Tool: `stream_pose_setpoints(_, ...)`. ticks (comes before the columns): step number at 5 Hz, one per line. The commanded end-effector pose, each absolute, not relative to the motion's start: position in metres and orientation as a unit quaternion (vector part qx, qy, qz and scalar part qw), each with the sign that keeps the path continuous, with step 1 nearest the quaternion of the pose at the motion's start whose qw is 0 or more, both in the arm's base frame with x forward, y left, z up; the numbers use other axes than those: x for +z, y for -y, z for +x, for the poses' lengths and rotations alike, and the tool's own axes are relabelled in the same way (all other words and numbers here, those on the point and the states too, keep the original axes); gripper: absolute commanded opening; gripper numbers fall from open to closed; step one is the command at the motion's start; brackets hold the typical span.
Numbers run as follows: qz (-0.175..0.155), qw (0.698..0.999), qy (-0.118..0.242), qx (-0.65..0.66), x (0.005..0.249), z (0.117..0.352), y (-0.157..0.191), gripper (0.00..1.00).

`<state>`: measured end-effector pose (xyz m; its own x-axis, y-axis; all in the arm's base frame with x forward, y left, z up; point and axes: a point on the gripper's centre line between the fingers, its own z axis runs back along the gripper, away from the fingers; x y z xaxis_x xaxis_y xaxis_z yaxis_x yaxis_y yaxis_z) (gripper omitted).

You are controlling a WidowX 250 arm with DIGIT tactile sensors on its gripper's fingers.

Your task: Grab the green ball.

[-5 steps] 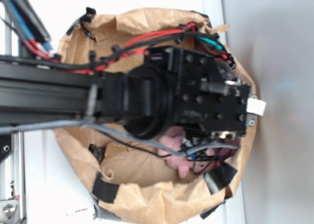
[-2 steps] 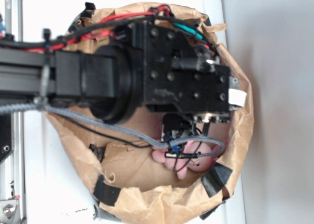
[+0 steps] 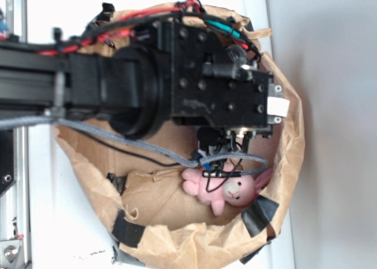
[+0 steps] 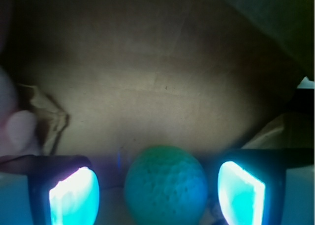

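The green ball (image 4: 166, 185) sat on the brown paper floor of the bag (image 3: 177, 233), low in the wrist view and squarely between the two glowing fingers (image 4: 74, 198) of the gripper (image 4: 157, 195). The claw stood wide, a clear gap showing on each side of the ball and neither pad touching it. Its dimpled, foam-like skin suggested something light and soft that would give a little under pressure, with enough tooth not to slip; the sound hold was likely across its widest girth, pads level with its middle. From the exterior view the ball was hidden beneath the arm (image 3: 118, 86). Away to the ball's left in the wrist view a pale pink blur showed, probably the pink plush (image 3: 227, 186), which lay near the bag's lower right rim. Against the picture of a second before, the arm sat higher in frame, and the plush's face, then largely covered, lay in plain sight
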<state>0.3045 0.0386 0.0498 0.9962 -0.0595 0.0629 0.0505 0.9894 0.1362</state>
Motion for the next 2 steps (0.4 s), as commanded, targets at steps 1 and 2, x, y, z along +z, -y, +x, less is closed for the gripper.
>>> stream_pose_setpoints(1, 0.085, 0.994, 0.066, -0.027, 0.0494, 0.3049, -0.0346, 0.00)
stream_pose_setpoints(2, 0.079, 0.994, 0.077, -0.024, 0.0554, 0.2997, -0.0349, 0.00)
